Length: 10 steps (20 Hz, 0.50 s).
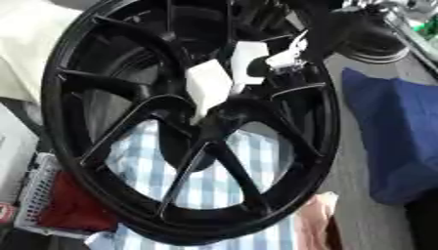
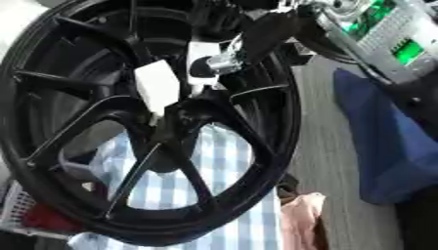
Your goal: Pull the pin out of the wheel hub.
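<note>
A large black spoked wheel (image 1: 111,146) stands on edge and fills most of both views. At its hub (image 1: 224,110) sit two white blocky pieces, one (image 1: 209,83) just above the centre and one (image 1: 246,54) further up. My right hand (image 1: 289,54), black with silver parts, comes down from the upper right and sits against the hub area beside the upper white piece. A dark round part (image 1: 256,68) shows right under it. The hand covers this spot, so I cannot make out a pin on its own. My left hand shows in neither view.
A blue-and-white checked cloth (image 1: 214,180) lies behind the wheel. A dark blue cloth (image 1: 393,141) lies to the right and a pink cloth (image 1: 317,219) at the lower right. A white basket (image 1: 34,188) holding something red (image 1: 73,207) stands lower left.
</note>
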### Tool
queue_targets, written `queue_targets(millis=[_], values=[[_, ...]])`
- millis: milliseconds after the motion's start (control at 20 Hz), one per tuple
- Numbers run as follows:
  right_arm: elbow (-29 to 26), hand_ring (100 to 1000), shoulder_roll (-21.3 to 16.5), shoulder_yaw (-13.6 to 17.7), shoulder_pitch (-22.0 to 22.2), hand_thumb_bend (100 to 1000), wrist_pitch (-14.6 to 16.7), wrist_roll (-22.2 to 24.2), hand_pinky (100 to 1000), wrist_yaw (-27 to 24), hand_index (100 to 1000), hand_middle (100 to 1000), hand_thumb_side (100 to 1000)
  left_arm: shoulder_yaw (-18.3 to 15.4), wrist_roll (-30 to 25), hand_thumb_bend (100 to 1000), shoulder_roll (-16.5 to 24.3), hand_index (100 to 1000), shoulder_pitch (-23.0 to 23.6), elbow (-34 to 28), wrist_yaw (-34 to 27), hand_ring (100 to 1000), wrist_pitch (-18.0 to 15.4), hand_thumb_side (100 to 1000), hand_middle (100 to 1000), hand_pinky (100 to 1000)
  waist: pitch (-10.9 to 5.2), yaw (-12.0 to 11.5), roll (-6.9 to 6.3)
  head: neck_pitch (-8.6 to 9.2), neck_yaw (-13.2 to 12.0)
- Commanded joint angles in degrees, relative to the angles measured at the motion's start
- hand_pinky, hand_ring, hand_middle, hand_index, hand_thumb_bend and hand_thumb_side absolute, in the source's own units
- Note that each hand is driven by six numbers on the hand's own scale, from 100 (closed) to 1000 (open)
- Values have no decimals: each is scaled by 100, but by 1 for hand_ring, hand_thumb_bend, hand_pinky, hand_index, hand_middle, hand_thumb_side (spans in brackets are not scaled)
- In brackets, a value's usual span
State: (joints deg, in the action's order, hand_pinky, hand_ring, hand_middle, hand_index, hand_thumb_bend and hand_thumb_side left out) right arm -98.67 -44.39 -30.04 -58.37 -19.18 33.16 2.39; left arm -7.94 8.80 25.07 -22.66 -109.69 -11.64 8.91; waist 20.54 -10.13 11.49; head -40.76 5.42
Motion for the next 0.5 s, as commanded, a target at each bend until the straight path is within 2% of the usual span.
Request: queue_targets(millis=[50, 300, 500], values=[[109, 796, -54, 43, -41, 543, 78, 9, 819, 107, 816, 785, 426, -28, 19, 100, 39, 758, -84, -63, -13, 696, 3, 812, 658, 699, -68, -18, -41, -19, 11], [342, 782, 22, 22, 5, 535, 165, 30, 816, 170, 799, 745, 418, -35, 14, 100, 20, 757, -92, -58, -6, 696, 16, 815, 657, 699, -20, -66, -12, -27, 5], [422, 749, 69, 3, 10, 505, 156, -1, 805, 88, 736, 670, 390, -55, 36, 102, 9, 755, -87, -52, -24, 695, 18, 815, 654, 699, -6, -92, -4, -36, -11]])
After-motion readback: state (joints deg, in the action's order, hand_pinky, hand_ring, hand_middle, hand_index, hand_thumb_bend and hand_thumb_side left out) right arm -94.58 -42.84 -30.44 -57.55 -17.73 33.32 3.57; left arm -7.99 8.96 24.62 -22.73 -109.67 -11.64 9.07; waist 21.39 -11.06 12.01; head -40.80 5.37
